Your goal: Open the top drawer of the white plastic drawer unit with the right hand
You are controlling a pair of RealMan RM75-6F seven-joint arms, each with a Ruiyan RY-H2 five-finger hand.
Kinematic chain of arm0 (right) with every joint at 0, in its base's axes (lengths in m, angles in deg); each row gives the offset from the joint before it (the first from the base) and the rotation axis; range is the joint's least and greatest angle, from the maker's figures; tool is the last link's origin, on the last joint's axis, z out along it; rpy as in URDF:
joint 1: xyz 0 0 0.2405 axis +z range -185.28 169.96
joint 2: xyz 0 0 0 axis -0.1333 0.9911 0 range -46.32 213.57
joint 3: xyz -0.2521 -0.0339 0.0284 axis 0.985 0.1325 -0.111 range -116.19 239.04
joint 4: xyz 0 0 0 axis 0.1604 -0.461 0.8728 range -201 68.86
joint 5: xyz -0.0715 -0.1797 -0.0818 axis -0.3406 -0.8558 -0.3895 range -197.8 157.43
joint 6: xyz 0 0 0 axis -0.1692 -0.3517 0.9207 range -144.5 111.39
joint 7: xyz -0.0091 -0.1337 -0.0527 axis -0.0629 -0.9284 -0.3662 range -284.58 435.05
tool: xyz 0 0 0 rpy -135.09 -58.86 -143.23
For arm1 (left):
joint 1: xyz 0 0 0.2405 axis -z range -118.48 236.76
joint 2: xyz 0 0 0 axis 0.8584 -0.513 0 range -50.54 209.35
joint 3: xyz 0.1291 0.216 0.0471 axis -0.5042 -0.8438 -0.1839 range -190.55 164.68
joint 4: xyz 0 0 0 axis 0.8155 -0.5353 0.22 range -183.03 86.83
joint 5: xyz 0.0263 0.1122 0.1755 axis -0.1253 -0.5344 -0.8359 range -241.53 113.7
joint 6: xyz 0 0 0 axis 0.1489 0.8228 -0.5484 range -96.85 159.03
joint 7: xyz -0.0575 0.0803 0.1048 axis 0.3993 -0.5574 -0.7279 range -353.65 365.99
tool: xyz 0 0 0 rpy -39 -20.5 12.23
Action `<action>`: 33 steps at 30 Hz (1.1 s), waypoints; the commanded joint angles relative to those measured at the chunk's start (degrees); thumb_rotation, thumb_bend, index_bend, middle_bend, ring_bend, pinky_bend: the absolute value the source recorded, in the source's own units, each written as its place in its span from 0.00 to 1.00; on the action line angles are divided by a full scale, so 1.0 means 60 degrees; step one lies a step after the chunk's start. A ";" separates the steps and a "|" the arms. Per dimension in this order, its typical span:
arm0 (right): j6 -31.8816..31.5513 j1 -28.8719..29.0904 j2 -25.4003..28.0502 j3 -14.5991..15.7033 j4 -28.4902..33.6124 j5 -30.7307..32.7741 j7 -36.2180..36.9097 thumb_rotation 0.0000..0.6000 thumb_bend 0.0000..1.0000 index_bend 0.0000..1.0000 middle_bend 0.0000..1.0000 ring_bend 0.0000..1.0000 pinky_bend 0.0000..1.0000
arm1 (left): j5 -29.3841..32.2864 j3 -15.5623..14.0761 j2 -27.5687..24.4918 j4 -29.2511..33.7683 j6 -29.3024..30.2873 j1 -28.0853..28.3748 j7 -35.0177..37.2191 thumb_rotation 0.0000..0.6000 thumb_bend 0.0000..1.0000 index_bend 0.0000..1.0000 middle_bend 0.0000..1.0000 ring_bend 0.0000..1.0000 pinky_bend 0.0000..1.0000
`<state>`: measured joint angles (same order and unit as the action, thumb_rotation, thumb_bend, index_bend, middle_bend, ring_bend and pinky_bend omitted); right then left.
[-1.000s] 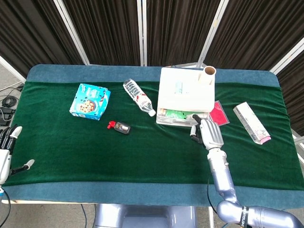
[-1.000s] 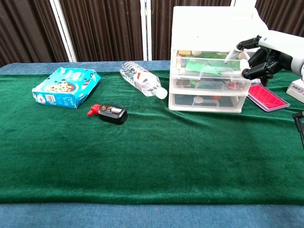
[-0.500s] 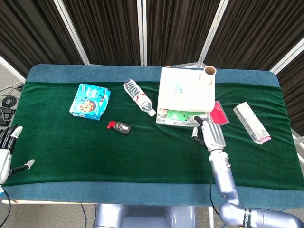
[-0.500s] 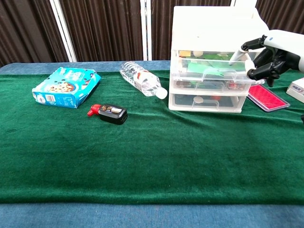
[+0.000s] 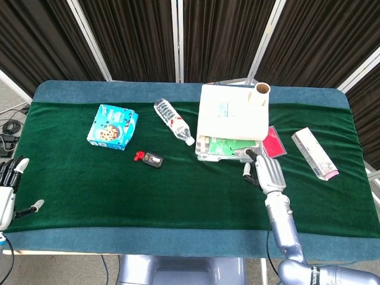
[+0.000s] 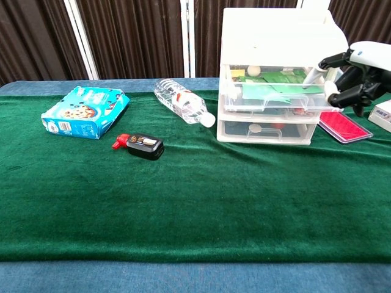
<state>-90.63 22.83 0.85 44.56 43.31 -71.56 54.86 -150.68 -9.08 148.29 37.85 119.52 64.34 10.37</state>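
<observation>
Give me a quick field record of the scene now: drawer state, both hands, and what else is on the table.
top drawer: partly pulled out of the white drawer unit, green contents showing
right hand: at the drawer's front right corner, a fingertip hooked on its edge
left hand: at the table's left edge, holding nothing
other items: blue cookie box, water bottle, small black bottle, cardboard tube on the unit

Your head view looks steeply down over the whole table (image 5: 71,178); your chest view faces across it, low and near. Both share the drawer unit (image 5: 233,119) (image 6: 272,36).
</observation>
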 commanded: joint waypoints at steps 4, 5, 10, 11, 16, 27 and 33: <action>-0.0056 -0.0126 0.0100 0.0132 0.0096 -0.0098 0.0101 1.00 0.69 0.41 0.88 0.89 0.70 | -0.0017 -0.0010 -0.0006 0.0013 0.0004 -0.0003 -0.0009 1.00 0.14 0.00 0.00 0.00 0.00; -0.0064 -0.0155 0.0119 0.0163 0.0120 -0.0123 0.0128 1.00 0.69 0.41 0.88 0.89 0.70 | -0.0021 -0.0012 -0.0005 0.0014 0.0005 -0.0002 -0.0012 1.00 0.14 0.00 0.00 0.00 0.00; -0.0079 -0.0255 0.0237 0.0260 0.0260 -0.0195 0.0193 1.00 0.69 0.41 0.88 0.89 0.70 | -0.0034 -0.0027 0.0011 0.0016 -0.0012 0.0003 -0.0050 1.00 0.14 0.00 0.00 0.00 0.00; -0.0100 -0.0277 0.0259 0.0283 0.0298 -0.0229 0.0191 1.00 0.69 0.41 0.88 0.89 0.70 | -0.0037 -0.0030 0.0013 0.0019 -0.0012 0.0004 -0.0056 1.00 0.14 0.00 0.00 0.00 0.00; -0.0166 -0.0347 0.0340 0.0324 0.0439 -0.0348 0.0231 1.00 0.69 0.41 0.88 0.89 0.70 | -0.0059 -0.0038 0.0019 0.0039 -0.0001 0.0003 -0.0081 1.00 0.14 0.00 0.00 0.00 0.00; -0.0226 -0.0447 0.0411 0.0430 0.0669 -0.0398 0.0207 1.00 0.69 0.41 0.88 0.89 0.70 | -0.0059 -0.0031 -0.0018 0.0060 -0.0002 0.0004 -0.0013 1.00 0.14 0.00 0.00 0.00 0.00; -0.0397 -0.0489 0.0482 0.0530 0.0980 -0.0533 -0.0066 1.00 0.69 0.42 0.88 0.89 0.70 | -0.0102 -0.0027 -0.0048 0.0101 0.0038 0.0005 0.0017 1.00 0.14 0.00 0.00 0.00 0.00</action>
<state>-92.89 19.96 3.66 47.65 49.07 -74.68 54.59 -151.29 -9.25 148.00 38.45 119.74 64.37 10.46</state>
